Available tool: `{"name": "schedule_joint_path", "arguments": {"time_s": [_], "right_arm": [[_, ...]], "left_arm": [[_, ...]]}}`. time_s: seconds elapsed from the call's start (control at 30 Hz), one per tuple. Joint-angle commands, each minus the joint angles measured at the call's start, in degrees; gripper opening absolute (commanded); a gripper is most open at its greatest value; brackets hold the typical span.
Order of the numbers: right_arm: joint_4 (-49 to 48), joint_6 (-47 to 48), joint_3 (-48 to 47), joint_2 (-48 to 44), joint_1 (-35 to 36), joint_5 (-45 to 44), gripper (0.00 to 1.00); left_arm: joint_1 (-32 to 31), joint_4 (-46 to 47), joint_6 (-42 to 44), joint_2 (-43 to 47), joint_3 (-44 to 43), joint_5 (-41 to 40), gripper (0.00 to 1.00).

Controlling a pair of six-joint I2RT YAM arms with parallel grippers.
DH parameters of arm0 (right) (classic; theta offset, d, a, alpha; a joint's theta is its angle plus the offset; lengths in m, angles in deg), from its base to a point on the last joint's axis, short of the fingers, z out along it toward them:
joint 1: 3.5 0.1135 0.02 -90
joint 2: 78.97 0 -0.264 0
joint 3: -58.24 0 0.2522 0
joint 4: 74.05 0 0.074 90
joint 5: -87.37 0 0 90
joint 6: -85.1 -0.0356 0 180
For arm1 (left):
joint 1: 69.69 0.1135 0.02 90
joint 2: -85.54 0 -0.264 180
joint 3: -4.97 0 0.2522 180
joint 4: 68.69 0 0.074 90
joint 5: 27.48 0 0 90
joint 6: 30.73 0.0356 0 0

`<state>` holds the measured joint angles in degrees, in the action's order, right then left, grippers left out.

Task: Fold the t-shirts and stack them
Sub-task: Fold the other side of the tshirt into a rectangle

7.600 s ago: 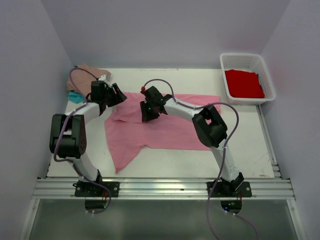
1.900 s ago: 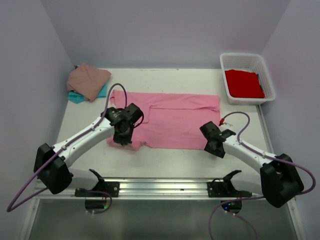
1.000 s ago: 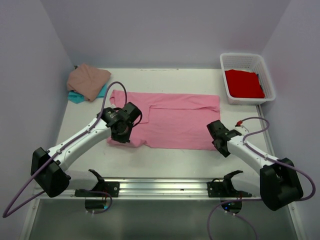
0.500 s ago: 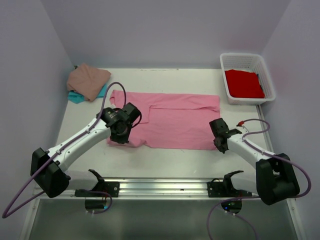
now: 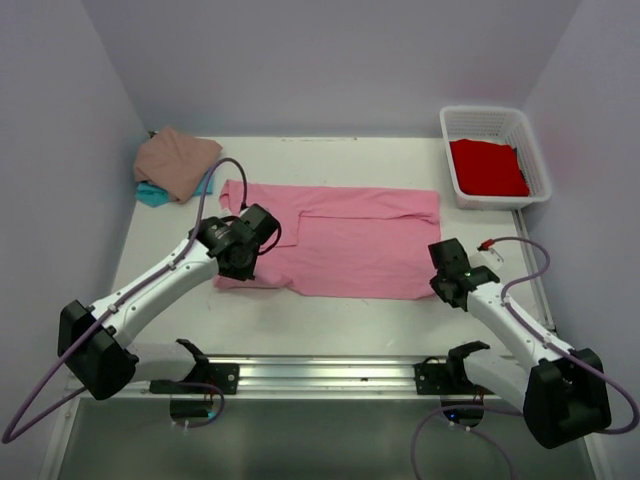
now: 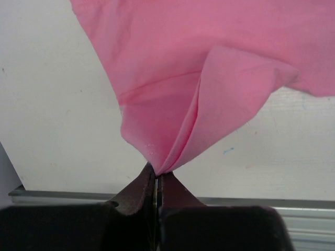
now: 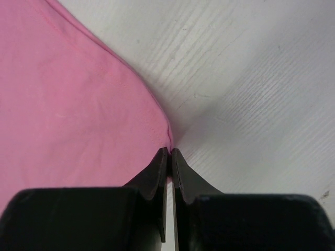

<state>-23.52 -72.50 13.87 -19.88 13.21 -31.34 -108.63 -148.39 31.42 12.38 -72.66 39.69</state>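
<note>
Bright pink, the t-shirt (image 5: 340, 240) lay spread across the middle of the white table (image 5: 330, 160). We saw the left gripper (image 6: 157, 175) pinched tight on a raised fold at its near left edge, and the right gripper (image 7: 169, 154) clamped on its near right corner.

The top view looks steeply down from behind both arm bases over the whole white tabletop (image 5: 330, 320). The wrist views sit close behind the left end effector (image 6: 157, 175) and right end effector (image 7: 170, 152), sharing with it the bright pink cotton t-shirt (image 5: 350, 240).
</note>
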Motion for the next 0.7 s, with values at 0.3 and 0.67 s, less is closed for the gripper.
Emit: {"name": "schedule_joint_path", "arguments": {"time_s": [0.3,0.67], "right_arm": [[0.49,13.89,-13.23,11.57,-0.19,-6.36,0.04],[-2.4,19.51,-21.33,19.39,-2.64,-10.49,0.04]], "left_arm": [[8.87,16.09,5.52,-4.43,-2.3,-8.45,0.0],[13.88,22.87,11.59,-13.13,-12.66,-12.41,0.0]]}}
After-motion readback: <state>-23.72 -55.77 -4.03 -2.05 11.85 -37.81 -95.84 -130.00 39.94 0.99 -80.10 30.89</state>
